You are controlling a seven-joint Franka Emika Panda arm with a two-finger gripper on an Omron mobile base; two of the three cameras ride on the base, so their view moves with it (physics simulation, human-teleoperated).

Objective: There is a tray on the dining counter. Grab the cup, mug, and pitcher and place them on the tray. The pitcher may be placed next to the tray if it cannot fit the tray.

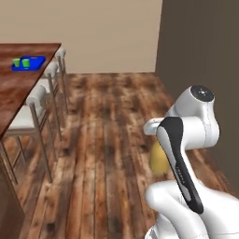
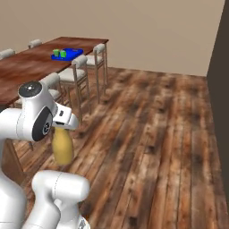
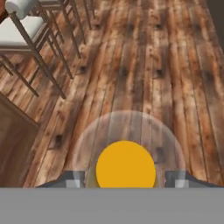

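Observation:
The mustard-yellow pitcher [image 2: 62, 148] hangs above the wooden floor, held at its top by my gripper [image 2: 61, 129], which is shut on it. In the hand view the pitcher [image 3: 126, 168] sits between the two fingertips [image 3: 72, 181], seen from above. In the left base view the pitcher [image 1: 158, 161] peeks out behind my arm. Far off, the blue tray [image 1: 35, 61] [image 2: 74, 52] lies on the dining counter [image 1: 18, 93] [image 2: 27, 67]. Two small green vessels [image 1: 17, 62] [image 1: 26, 62] stand side by side on it; which is the cup and which the mug is too small to tell.
Pale cushioned stools [image 1: 35, 100] [image 2: 76, 67] line the counter's near side, between me and the tray. A dark wall [image 1: 200, 46] rises to the right. Open wooden floor [image 2: 147, 134] stretches ahead.

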